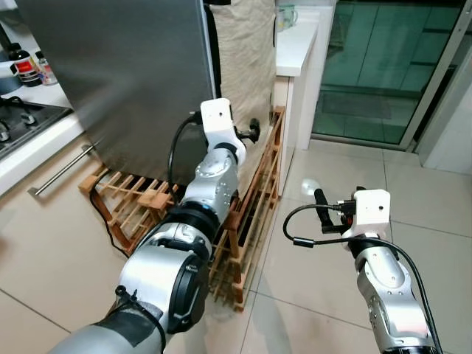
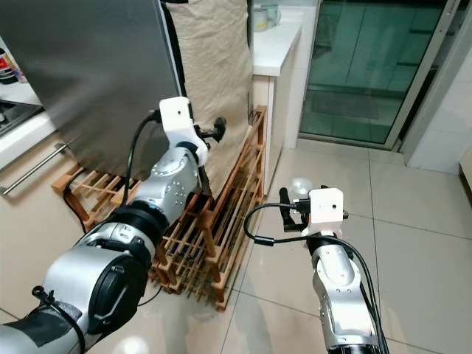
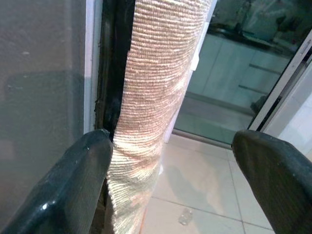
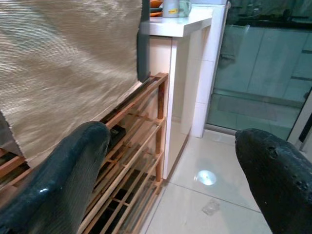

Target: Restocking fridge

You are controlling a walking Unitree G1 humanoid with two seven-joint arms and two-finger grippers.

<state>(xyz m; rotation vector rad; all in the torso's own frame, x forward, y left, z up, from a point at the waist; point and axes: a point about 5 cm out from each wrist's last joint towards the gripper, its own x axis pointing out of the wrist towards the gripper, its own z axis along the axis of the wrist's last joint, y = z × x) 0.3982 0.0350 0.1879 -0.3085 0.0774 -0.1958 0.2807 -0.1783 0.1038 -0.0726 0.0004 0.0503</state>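
While the fridge (image 1: pixel 118 81) is sitting shut in the upper left of the frame, the left gripper (image 1: pixel 253 131) is reaching toward its right edge, fingers spread wide, right by the beige cloth (image 1: pixel 247 66) hanging there. Looks like it's going for the door, so next it'll need to hook that edge and pull. The right gripper (image 1: pixel 319 212) is hovering lower right over the floor tiles, fingers spread too, carrying nothing. The wooden rack (image 1: pixel 251 214) at centre is looking mostly bare; can't tell what's in the dark gaps.
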